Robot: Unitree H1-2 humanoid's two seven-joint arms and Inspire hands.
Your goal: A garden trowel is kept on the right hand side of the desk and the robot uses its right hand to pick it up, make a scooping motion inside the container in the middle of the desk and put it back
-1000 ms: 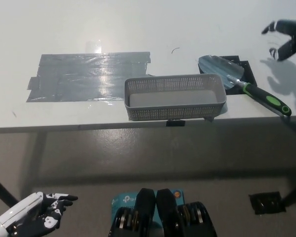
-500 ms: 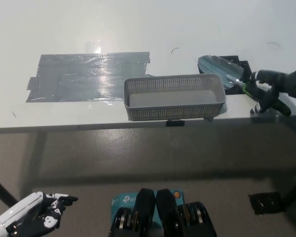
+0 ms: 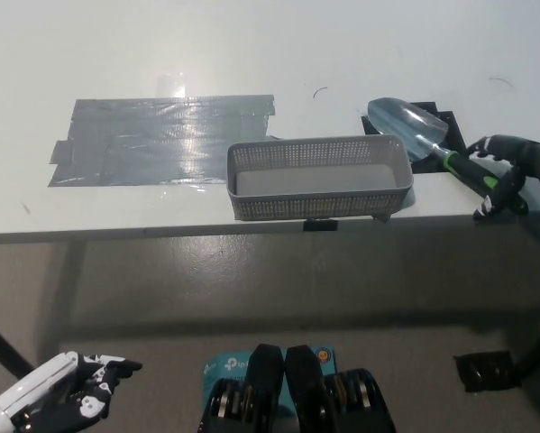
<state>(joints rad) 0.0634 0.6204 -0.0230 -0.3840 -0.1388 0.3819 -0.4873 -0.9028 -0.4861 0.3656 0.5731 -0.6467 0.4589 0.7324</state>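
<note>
**benchbot_fan:** so what changed in the last second? a second ago the right hand was up at 1 o'clock of the trowel, well clear of it, over bare desk

**tray_watcher:** yeah, it swung down and in from 3 o'clock; half a second back it was just arriving at the handle, now its fingers are at the black and green grip; whether they've closed on it, and how firm, I can't say, that edge of the shot is dark

**benchbot_fan:** did the trowel move at all?

**tray_watcher:** barely; the blade nudged a touch toward 1 o'clock but it's still on the black mat, just off the container at its 2 o'clock corner, handle running out to 4 o'clock; not lifted yet as far as I can see

**benchbot_fan:** and the rest?

**tray_watcher:** container hasn't budged, still mid-desk by the front edge, nothing visible in it; the grey tape patch sits at its 10 o'clock; left hand is parked way down at 7 o'clock, below the desk, loosely spread and holding nothing, same as before

**benchbot_fan:** so hand at the handle, grip unclear, still on the pickup?

**tray_watcher:** that's my read; pickup is the step in hand, with the scoop and the put-back all still to come
</note>
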